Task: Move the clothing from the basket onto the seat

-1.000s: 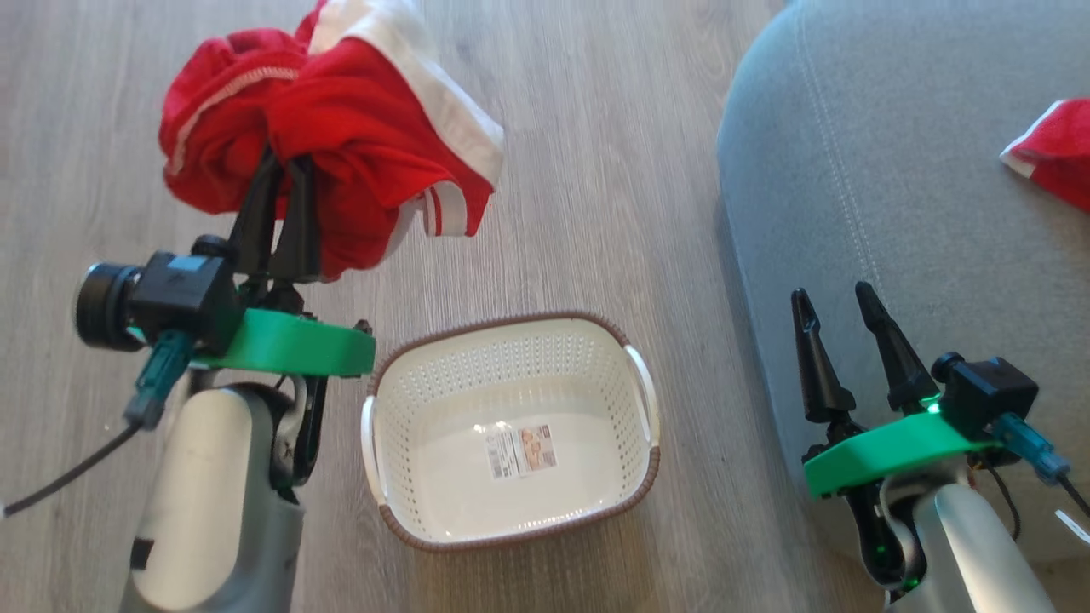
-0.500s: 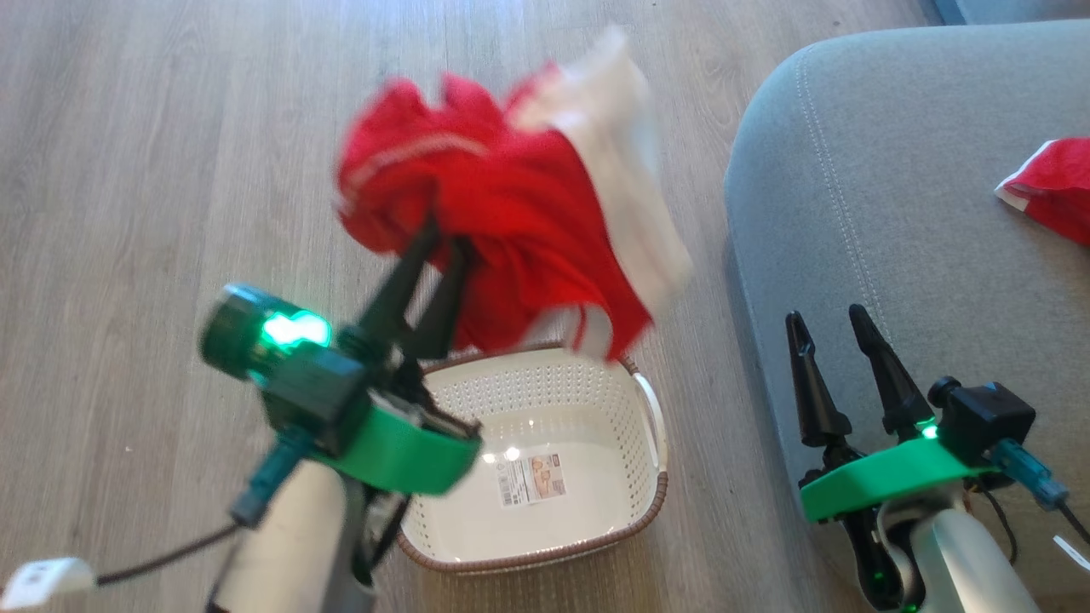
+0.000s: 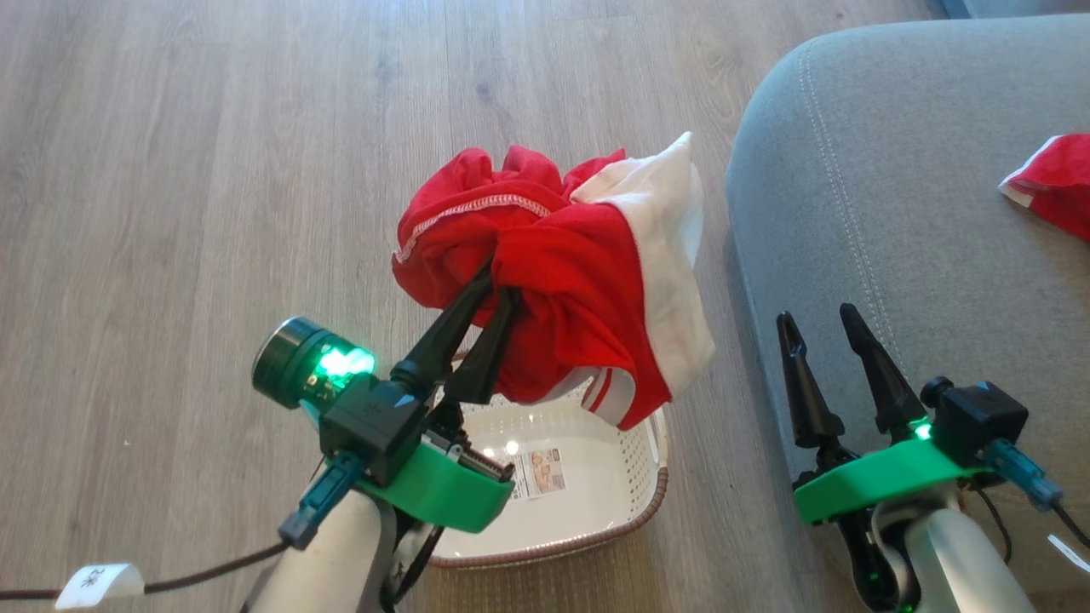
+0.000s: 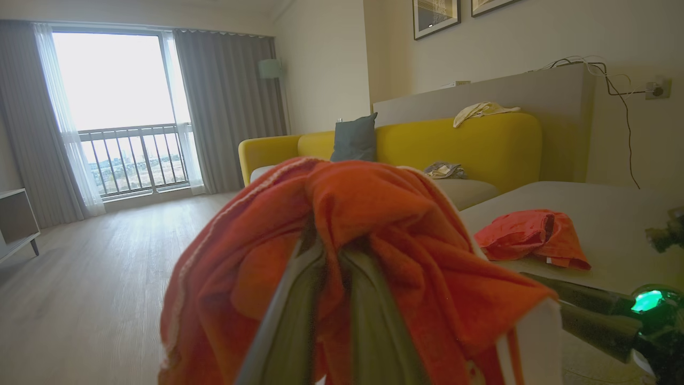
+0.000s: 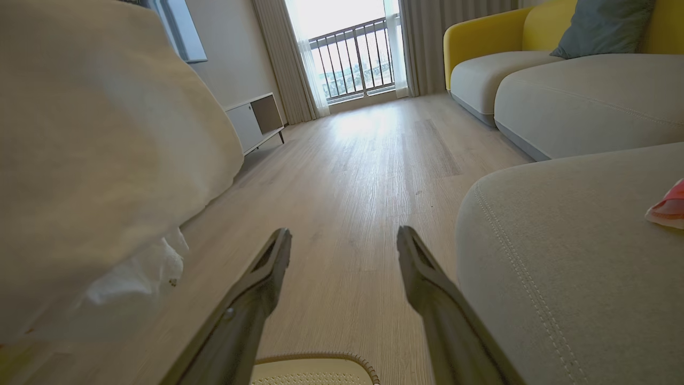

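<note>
**Red-and-white bundle held over the basket**

The left gripper (image 3: 501,288) is clamped on a bundle of clothing (image 3: 579,281). The bundle is red fabric with a white piece and striped trim, and the gripper's fingers are pressed together deep in the folds. In the head view it hangs in the air over the 12 o'clock rim of the basket (image 3: 649,498). The basket stands on the wood floor (image 3: 213,170), and a paper label (image 3: 541,472) shows on its bottom. The grey seat (image 3: 894,170) lies at 3 o'clock from the basket, with another red garment (image 3: 1052,179) resting on it toward 2 o'clock. The right gripper (image 3: 817,315), over the seat's near edge, has its fingers spread apart and holds nothing.
</note>
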Controlling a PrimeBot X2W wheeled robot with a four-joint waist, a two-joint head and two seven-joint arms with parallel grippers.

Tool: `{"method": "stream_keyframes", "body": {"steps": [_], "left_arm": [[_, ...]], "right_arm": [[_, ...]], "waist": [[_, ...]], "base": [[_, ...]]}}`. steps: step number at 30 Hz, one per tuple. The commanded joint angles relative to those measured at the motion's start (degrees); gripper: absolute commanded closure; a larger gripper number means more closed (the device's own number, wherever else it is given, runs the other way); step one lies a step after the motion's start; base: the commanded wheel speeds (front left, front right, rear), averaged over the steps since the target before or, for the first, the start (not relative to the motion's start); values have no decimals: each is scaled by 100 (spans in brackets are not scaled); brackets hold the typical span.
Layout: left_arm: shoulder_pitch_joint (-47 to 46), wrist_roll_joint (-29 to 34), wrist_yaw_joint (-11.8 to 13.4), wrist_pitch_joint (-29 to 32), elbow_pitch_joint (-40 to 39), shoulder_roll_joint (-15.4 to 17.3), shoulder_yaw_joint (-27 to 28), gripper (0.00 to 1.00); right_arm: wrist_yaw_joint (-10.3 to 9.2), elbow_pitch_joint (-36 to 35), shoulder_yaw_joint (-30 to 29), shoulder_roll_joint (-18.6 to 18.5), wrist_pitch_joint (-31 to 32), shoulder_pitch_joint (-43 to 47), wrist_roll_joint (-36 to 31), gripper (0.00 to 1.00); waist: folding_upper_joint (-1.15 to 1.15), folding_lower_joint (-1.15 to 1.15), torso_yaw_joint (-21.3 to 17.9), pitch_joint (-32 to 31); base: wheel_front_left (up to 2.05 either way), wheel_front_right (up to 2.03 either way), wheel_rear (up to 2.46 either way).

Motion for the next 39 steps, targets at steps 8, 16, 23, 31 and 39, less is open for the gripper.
{"method": "stream_keyframes", "body": {"steps": [8,16,23,31,39], "left_arm": [[-248,154,3,-27,-113,29,233,100],[-284,319,-48,-27,45,29,277,100],[-368,474,-169,-27,79,141,26,100],[-507,548,-315,-27,58,338,-801,100],[-529,438,-359,-27,153,386,-1303,100]], "right_arm": [[-1,-710,733,-364,-12,-101,370,0],[-1,-1439,1608,-1018,-12,-70,635,0],[-1,-1693,2313,-1531,-12,-311,395,0],[-1,-1443,2663,-1673,-12,-660,-32,0],[-1,-1117,3257,-1772,-12,-998,-216,0]], "waist": [[0,1,-34,56],[0,1,-77,106],[0,1,-103,150],[0,1,9,128],[0,1,115,28]], "base": [[0,0,0],[0,0,0],[0,0,0],[0,0,0],[0,0,0]]}}
